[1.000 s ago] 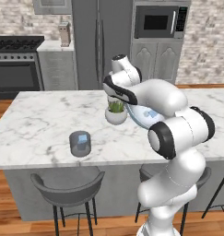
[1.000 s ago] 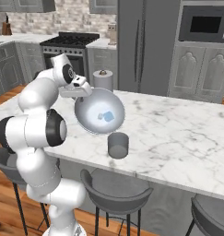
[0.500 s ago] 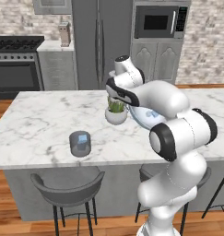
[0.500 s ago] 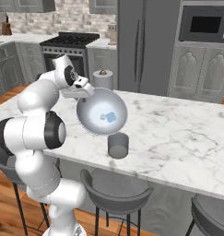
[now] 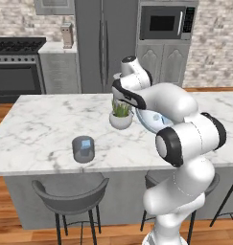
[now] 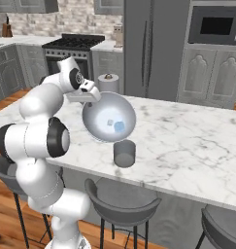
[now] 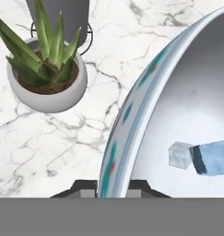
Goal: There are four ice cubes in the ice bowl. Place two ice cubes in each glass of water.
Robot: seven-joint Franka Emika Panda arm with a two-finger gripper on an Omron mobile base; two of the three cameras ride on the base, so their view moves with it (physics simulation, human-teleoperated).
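White arm reaches forward, gripper [image 7: 112, 190] clamped on the tilted ice bowl's [image 6: 97, 109] rim.

No readable text, labels, brands, numbers or signs on any surface or appliance.

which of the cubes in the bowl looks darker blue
The larger cube at the right edge of the hand view is deeper blue; the small cube beside it, toward the bowl's rim, is pale, almost clear.
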